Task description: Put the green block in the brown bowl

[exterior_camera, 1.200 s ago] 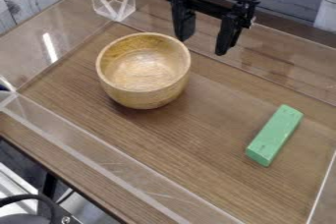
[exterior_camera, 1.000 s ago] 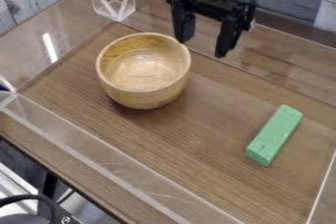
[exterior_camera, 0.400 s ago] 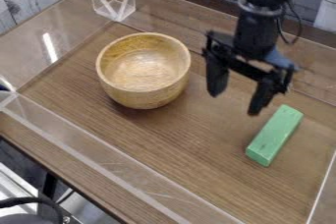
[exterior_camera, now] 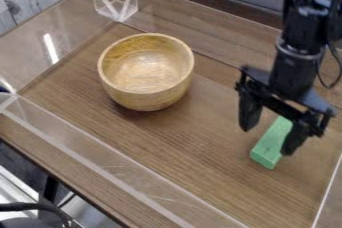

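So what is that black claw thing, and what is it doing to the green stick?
That black thing is a robot arm, and the claw at its end is called a gripper. The one picture is taken from a camera standing in front of the table, looking down at it. On the wooden table, which has clear plastic walls around it, sit a brown bowl with nothing in it and a green block. The claw points down with its two fingers wide open, just over the far end of the block. It is not holding anything yet. It looks ready to pinch the block, probably to carry it to the bowl.
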You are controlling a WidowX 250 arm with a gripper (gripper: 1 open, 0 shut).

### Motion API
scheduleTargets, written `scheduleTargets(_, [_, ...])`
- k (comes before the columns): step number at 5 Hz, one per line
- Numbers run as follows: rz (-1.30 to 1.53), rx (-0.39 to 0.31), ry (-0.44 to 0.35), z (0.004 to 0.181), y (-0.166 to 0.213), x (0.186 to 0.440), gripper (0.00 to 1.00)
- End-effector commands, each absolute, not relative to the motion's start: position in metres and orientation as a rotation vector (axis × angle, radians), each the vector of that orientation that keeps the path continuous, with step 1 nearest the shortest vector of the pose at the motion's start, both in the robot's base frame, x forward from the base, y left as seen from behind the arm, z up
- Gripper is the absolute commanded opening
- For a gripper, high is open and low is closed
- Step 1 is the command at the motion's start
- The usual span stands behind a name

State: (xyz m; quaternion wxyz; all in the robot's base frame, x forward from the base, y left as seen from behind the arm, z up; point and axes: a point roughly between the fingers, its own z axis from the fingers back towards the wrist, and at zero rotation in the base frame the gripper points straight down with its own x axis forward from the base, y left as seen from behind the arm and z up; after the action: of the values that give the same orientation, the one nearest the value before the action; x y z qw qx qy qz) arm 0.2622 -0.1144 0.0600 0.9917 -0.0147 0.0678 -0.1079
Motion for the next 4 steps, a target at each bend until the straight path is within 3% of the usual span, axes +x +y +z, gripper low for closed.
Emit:
scheduleTargets(1, [-0.231,-0.043,0.110,0.057,-0.125,0.273,1.00])
scheduleTargets(2, [-0.230,-0.041,0.110,0.047,-0.126,0.284,0.00])
scheduleTargets(4, [-0.221,-0.042,0.133,0.031,-0.125,0.292,0.00])
